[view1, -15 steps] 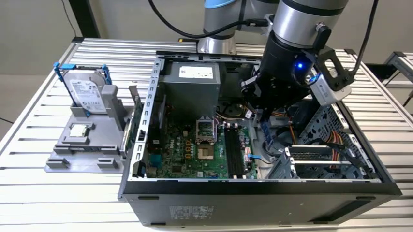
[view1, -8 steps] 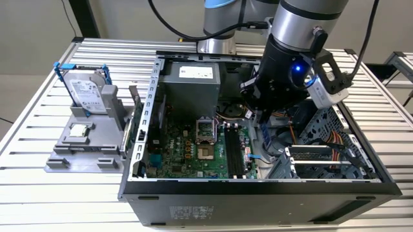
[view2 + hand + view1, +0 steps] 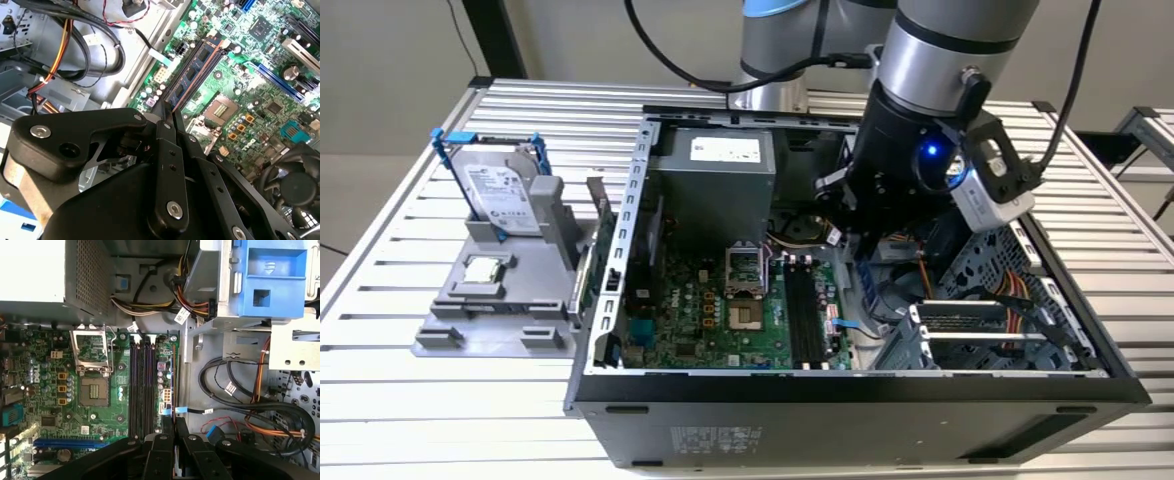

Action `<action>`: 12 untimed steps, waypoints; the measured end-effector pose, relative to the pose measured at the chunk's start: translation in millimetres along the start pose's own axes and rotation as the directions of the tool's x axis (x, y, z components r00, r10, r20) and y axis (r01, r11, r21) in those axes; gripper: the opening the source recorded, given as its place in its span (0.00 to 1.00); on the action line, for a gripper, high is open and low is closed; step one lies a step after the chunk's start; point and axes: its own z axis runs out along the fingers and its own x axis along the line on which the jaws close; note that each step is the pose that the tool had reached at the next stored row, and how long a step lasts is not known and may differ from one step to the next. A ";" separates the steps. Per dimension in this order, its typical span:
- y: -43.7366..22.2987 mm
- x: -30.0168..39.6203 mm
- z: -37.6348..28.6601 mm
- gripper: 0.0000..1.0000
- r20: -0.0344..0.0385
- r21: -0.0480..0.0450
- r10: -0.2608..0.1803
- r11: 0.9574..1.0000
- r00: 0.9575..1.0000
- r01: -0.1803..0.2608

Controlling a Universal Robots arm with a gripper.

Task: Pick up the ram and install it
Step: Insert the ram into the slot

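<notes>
We see the ram (image 3: 192, 72), a long, narrow blue circuit-board stick with dark chips, held on edge above and to the side of the black memory slots (image 3: 141, 385) of the green motherboard (image 3: 55, 390), toward the metal drive cage. In the first wrist view its thin edge (image 3: 173, 380) runs straight up from the black two-finger gripper (image 3: 174, 427), whose fingers are closed tightly on the stick's near end. The exterior view puts the arm low inside the open black computer case (image 3: 854, 400), beside the grey power supply (image 3: 714, 190). We judge the pick-up done and the seating still to come: the stick is not yet in its slot. Seating calls for the board staying square over its slot while pressed straight in.
</notes>
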 end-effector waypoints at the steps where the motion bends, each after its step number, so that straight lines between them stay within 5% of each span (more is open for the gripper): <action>1: 0.0 0.0 1.1 0.00 0.000 0.000 0.000 1.000 1.000 0.000; 12: 0.0 0.3 7.7 0.00 0.000 0.000 0.004 1.000 1.000 -0.004</action>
